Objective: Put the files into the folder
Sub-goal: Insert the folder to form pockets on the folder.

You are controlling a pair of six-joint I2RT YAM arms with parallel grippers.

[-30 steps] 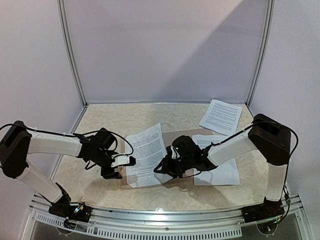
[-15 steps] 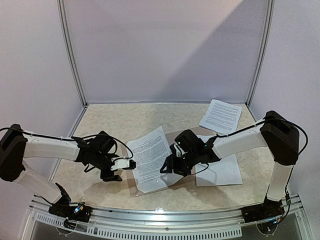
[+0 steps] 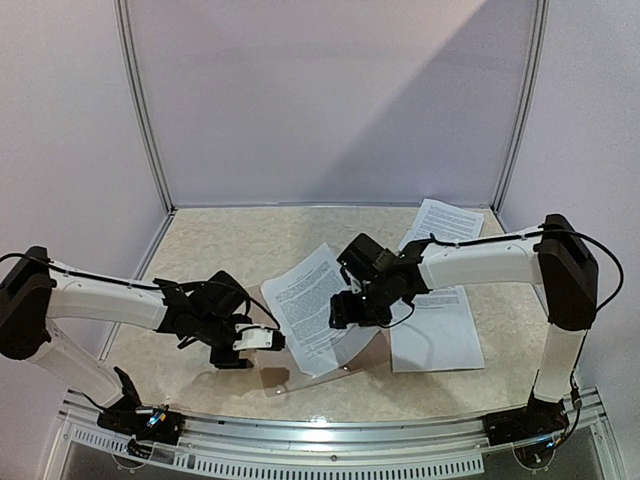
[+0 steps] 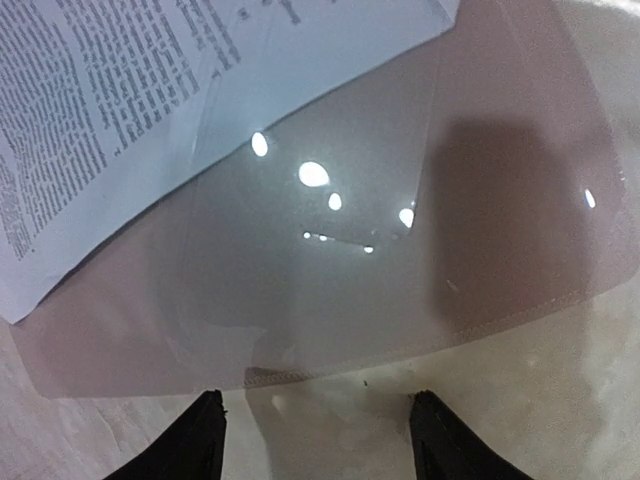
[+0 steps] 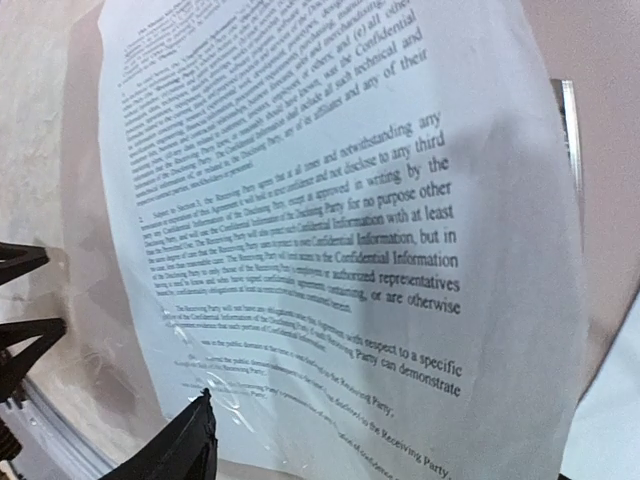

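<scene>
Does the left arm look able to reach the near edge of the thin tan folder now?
Probably yes. The open left gripper faces the edge of the thin tan glossy folder; only bare beige table lies between them, and the white printed paper sheet lies further back.

A printed sheet point(image 3: 310, 310) lies askew on the tan folder point(image 3: 362, 348), two other sheets point(image 3: 440, 335) beside.
</scene>
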